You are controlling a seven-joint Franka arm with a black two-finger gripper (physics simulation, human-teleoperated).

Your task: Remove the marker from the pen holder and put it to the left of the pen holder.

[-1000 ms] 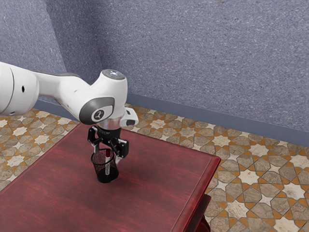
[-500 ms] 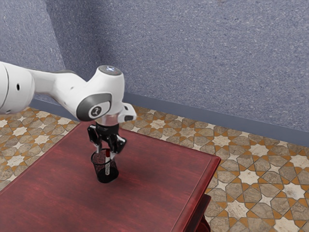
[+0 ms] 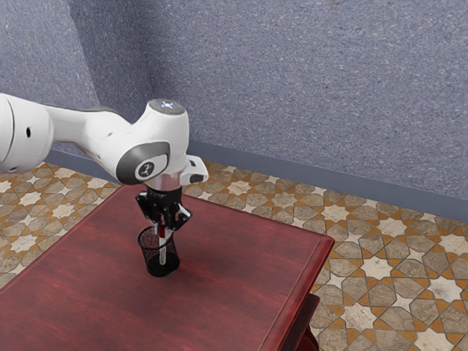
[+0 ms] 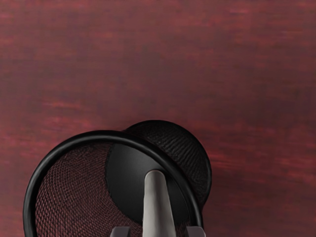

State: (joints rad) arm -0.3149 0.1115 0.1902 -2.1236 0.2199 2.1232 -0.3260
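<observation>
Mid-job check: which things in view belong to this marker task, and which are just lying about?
In the job:
- marker, still inside the holder
- pen holder
- gripper, at the marker's red end

Only surroundings, nothing loose among them:
- table, under the holder
- tiled floor
- wall

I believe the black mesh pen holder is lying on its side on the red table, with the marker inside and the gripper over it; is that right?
Not quite: the exterior view shows the black mesh pen holder standing upright. It is on the red table, with the marker inside and the gripper over it.
</observation>
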